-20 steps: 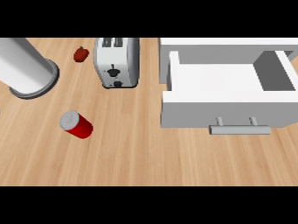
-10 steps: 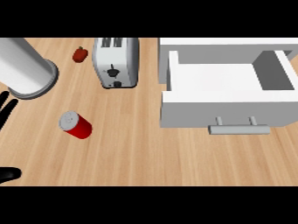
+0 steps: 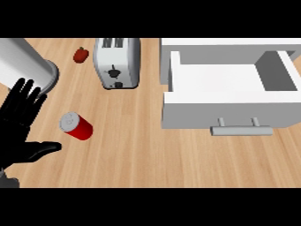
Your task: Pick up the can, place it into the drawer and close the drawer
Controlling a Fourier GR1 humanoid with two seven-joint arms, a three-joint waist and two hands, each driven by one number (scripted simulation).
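A: Left hand (image 3: 13, 132)?
B: Fingers spread flat, holding nothing. Red can (image 3: 76, 126) just beside it at 3 o'clock, tilted, silver top toward 10 o'clock.
A: Beyond?
B: Toaster (image 3: 117, 63) at 12; open drawer (image 3: 234, 90) at 2, bare counter between.

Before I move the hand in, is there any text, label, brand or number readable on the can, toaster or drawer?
No readable text anywhere.
Can: plain red side, grey top, no label.
Toaster: only a dark knob and lever, no markings.
Drawer: blank white front with a plain handle.
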